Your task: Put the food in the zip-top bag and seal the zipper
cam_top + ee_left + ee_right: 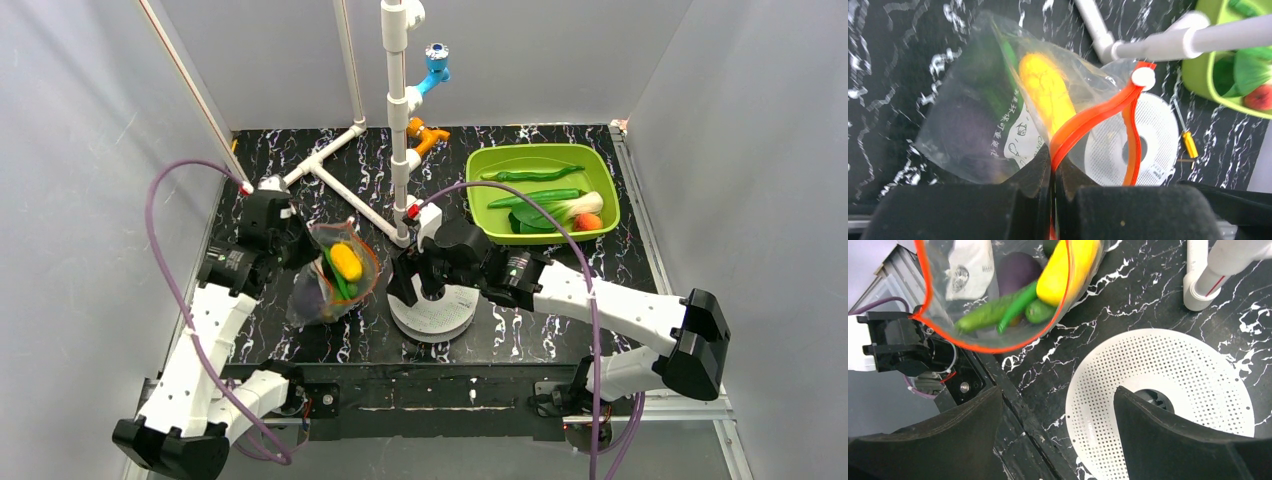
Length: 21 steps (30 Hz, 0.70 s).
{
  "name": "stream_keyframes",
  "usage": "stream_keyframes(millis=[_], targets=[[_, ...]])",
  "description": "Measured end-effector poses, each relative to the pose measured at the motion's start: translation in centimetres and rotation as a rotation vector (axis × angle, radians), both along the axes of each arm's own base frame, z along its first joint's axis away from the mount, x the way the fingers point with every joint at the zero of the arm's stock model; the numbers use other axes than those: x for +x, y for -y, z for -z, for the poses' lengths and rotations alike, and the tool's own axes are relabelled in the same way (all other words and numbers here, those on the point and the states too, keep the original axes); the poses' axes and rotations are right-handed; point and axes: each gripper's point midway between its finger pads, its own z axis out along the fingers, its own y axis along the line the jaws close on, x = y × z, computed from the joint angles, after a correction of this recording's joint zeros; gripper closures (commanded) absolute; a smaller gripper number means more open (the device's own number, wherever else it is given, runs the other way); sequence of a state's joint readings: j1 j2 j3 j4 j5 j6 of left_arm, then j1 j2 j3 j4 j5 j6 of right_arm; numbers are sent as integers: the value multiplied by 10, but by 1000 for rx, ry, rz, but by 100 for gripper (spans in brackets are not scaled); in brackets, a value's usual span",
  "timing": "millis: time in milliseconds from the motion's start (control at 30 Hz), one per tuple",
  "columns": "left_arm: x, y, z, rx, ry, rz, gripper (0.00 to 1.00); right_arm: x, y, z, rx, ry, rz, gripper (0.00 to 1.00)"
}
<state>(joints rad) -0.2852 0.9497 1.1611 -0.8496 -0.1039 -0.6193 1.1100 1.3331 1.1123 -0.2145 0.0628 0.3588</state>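
The zip-top bag (330,285) hangs open left of centre, its orange-red zipper (1088,120) forming a loop. My left gripper (1053,165) is shut on the zipper strip at the bag's mouth edge. Inside lie a yellow ear of corn, a purple eggplant (1018,272) and green peppers (993,312). My right gripper (1058,410) is open and empty, just right of the bag's mouth and above a white perforated disc (1168,375). More food stays in the lime-green tray (480,195): green peppers (530,174), bok choy (570,208) and a red-orange fruit (588,221).
A white PVC pipe frame (340,185) with an upright post (398,120) stands behind the bag and the disc. A small orange-handled screwdriver (1190,144) lies on the black marbled table beside the disc. Grey walls close in both sides.
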Motion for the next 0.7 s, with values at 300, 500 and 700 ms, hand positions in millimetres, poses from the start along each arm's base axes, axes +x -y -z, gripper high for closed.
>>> stream_keyframes(millis=[300,500,700], targets=[[5,13,43,-36,-90,24,100,60,59,17,-35,-44,230,8],[15,11,40,48,-36,121,100,135,178,17,-74,-72,674,2],[27,7,41,130,37,186,100,171,290,38,-166,-155,1103,2]])
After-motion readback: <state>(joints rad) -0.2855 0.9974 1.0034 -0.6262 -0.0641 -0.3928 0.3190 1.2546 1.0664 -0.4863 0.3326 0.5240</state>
